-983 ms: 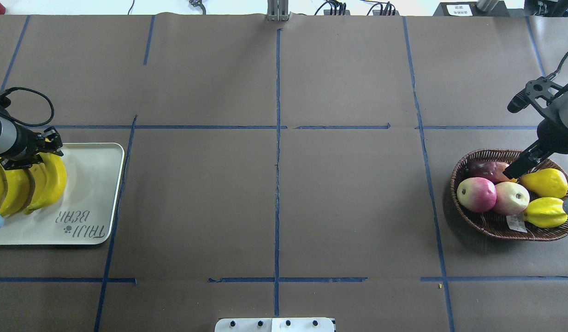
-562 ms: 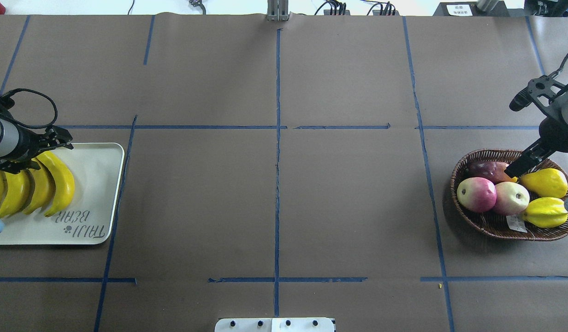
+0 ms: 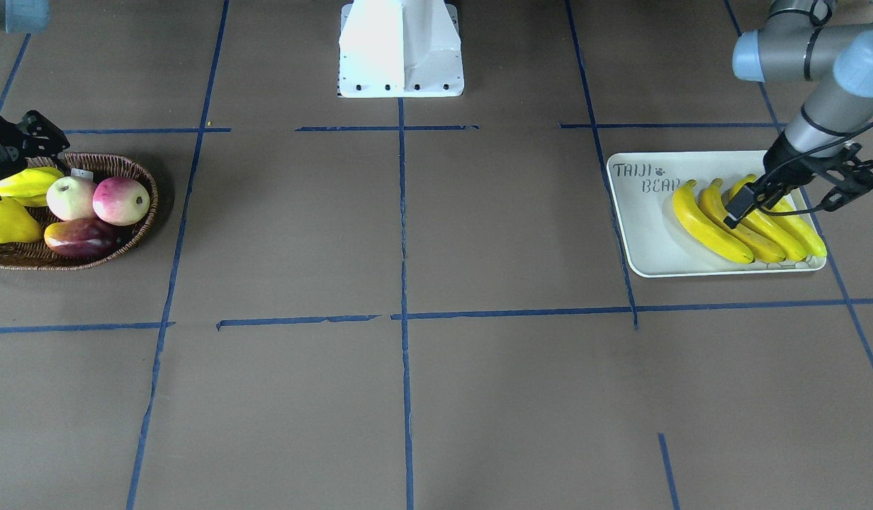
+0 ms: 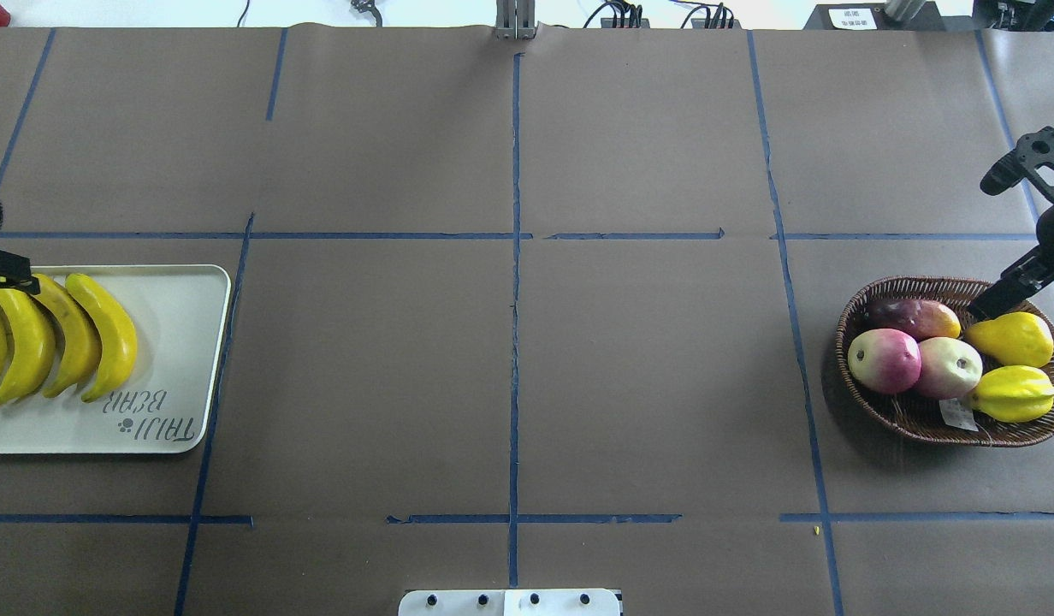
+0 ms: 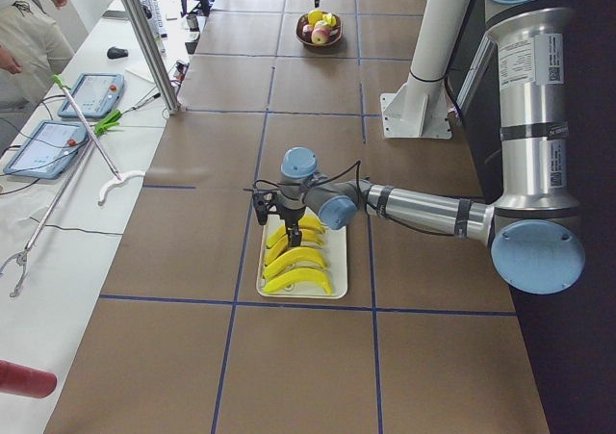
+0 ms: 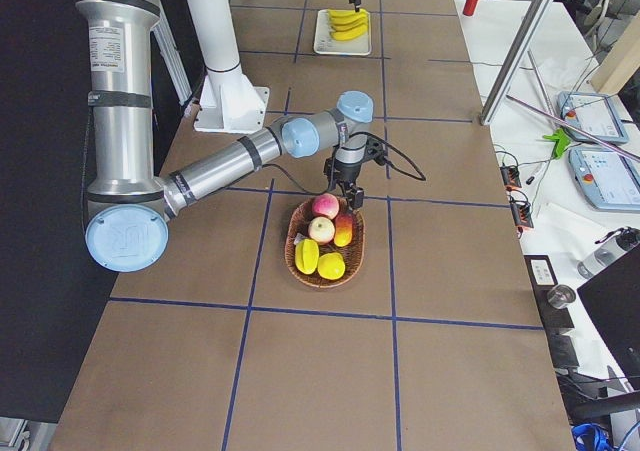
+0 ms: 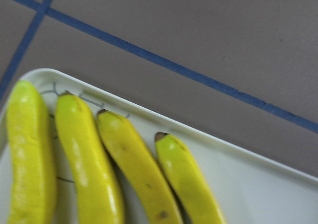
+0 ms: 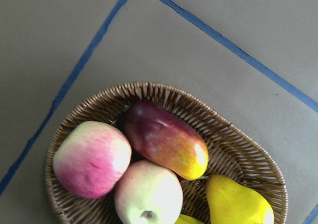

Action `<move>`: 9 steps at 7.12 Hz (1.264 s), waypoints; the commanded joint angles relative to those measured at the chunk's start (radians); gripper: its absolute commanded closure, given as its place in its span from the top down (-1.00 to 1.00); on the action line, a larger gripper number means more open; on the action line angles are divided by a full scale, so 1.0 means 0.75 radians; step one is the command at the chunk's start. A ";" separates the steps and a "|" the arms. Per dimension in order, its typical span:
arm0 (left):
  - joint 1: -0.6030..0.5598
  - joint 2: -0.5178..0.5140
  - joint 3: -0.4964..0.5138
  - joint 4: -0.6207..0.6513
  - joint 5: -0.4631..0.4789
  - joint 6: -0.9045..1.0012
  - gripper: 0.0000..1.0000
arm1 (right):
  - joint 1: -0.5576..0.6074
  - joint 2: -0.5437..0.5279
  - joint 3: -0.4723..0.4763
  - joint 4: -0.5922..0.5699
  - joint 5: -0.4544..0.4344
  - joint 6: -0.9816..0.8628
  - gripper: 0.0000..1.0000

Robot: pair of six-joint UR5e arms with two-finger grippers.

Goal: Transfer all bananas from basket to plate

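While both arms hang over the two ends of the table, things lie like this.
Bananas: all four lie flat on the plate, side by side in a row, with a gap between some of them.
Plate: it sits at the robot's left end of the table, and its bear words are on the bare part beside the bananas.
Basket: it sits at the robot's right end, well apart from the plate.
Fruit in the basket: a yellow pear-shaped fruit, a yellow starfruit, two round pink-and-pale fruits and a dark red mango.
Left gripper: it hangs just above the bananas and has hold of nothing. Its fingers are wide apart.
Right gripper: it hangs over the basket's far rim, near the pear-shaped fruit, with nothing in it. It is wide open.
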 commanded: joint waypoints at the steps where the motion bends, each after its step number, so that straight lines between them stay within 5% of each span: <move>1: -0.246 0.060 -0.015 0.161 -0.136 0.581 0.99 | 0.158 -0.044 -0.072 -0.002 0.072 -0.237 0.99; 4: -0.494 0.042 -0.032 0.616 -0.130 1.262 0.99 | 0.322 -0.052 -0.218 0.006 0.171 -0.431 0.99; 6: -0.521 0.042 -0.036 0.786 -0.154 1.334 0.99 | 0.416 -0.089 -0.287 0.000 0.171 -0.410 0.99; 9: -0.560 0.056 -0.030 0.762 -0.207 1.334 0.99 | 0.496 -0.113 -0.339 0.014 0.167 -0.194 0.99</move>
